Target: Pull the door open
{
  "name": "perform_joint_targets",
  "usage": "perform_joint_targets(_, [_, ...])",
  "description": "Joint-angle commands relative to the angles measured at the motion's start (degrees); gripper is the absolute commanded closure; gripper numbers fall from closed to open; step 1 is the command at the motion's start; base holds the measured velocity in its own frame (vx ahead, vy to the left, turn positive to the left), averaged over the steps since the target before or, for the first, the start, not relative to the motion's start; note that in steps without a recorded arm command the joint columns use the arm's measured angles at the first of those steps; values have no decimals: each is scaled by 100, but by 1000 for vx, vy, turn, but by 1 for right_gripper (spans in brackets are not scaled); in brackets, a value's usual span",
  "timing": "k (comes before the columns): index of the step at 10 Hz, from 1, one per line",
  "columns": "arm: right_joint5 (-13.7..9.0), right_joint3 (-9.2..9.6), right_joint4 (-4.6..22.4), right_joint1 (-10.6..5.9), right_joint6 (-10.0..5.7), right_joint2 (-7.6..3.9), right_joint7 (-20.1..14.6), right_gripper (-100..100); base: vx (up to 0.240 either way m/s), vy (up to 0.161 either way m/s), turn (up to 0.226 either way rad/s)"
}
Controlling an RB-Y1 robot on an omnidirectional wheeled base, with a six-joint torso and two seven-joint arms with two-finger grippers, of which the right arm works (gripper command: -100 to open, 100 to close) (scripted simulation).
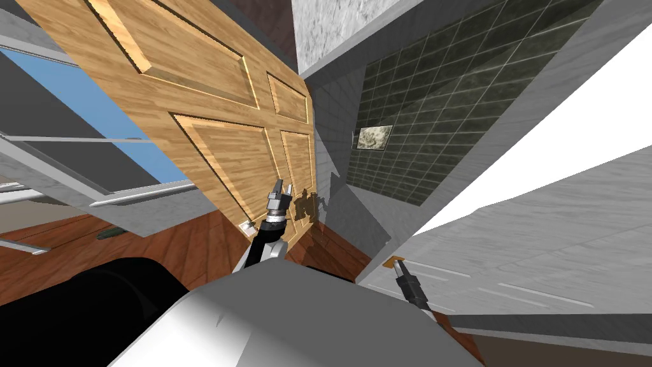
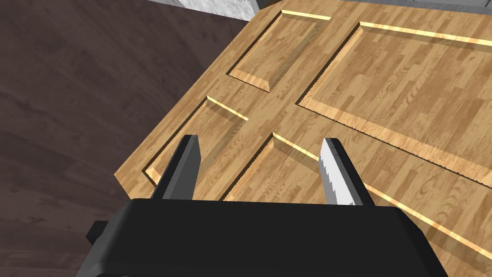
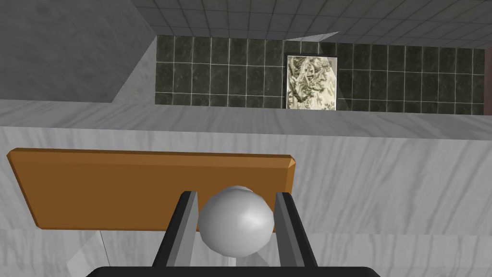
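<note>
1. The right tool (image 3: pixel 235 193) is clamped on the pale round knob (image 3: pixel 236 222) of a large grey door. Its fingers (image 3: pixel 185 226) press the knob's two sides near its widest part. I take this grey door to be the one to pull.
2. The knob's brown plate lies against the marbled grey door (image 3: pixel 384 182), well to the right of the big panelled wooden door (image 1: pixel 210 89) and at the grey door's edge. It shows as a shallow slab with one chamfered end. I cannot tell how far the grey door is swung.
3. The left tool (image 2: pixel 260 139) hangs just in front of the panelled wooden door's lower panels, fingers apart and holding nothing. It seems to have no part in this step and is best left idle.
4. A ball gives thin blades little purchase. The squeeze should be firm and the pull slow, starting along the fingers' own line and not sideways, or the knob may slip out.
5. A hinged door travels on an arc, so the wrist should turn with it and the blades should sit square on the knob. Which end carries the hinge is not plain, so follow the way it yields.
6. The right tool sits close in to me in the head view. There seems to be little room to draw back by arm alone, so the base may have to back away.
</note>
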Motion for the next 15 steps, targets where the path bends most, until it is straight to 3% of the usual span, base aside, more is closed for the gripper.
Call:
perform_joint_targets(1, [28, -4, 161, -202, 87, 47, 12, 100, -250, -37, 122])
perform_joint_targets(5, [80, -25, 608, -763, 194, 140, 20, 100, -219, -69, 113])
perform_joint_targets(6, [80, -25, 608, -763, 194, 140, 20, 100, -119, -42, 63])
perform_joint_targets(8, [101, -33, 781, -981, 235, 176, 23, 100, -103, -27, 65])
perform_joint_targets(13, [167, -60, 1349, -1693, 370, 295, 33, 100, -200, -68, 109])
perform_joint_targets(15, [185, -67, 1498, -1881, 406, 326, 36, 100, -204, -41, 78])
